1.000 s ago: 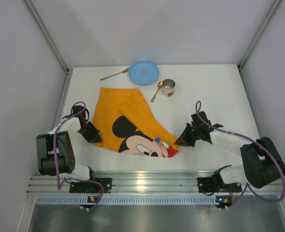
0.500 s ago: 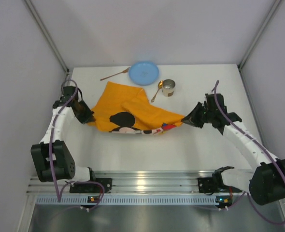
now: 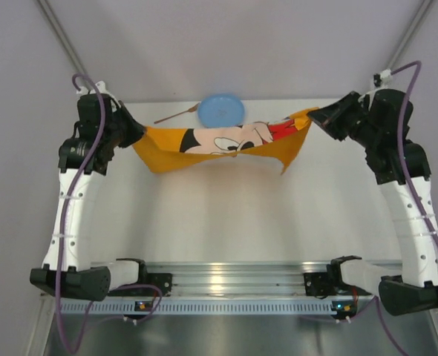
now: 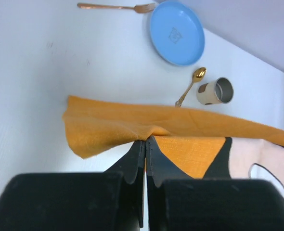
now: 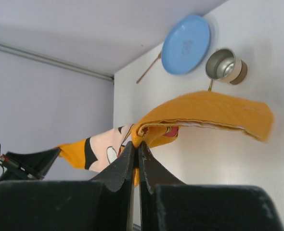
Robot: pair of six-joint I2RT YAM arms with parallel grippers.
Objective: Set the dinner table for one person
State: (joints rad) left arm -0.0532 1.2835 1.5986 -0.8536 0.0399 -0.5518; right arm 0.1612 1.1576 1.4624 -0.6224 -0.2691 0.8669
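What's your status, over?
Left tool, right tool shut on orange Mickey Mouse cloth, held aloft over dinner table. Blue plate, fork, spoon, cup at far side.

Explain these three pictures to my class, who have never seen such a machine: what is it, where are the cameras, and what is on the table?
This is a robot: two arms bolted to the near edge of a large white tabletop. The wide picture comes from a fixed camera above and behind them, the left arm on the left and the right arm on the right. The other two come from a camera on each wrist, so each shows its own black jaws at the bottom. Both pairs of jaws are shut on an orange Mickey Mouse cloth, held up and stretched between the arms. On the table lie a round blue plate, a copper-coloured fork, a gold spoon and a metal cup.
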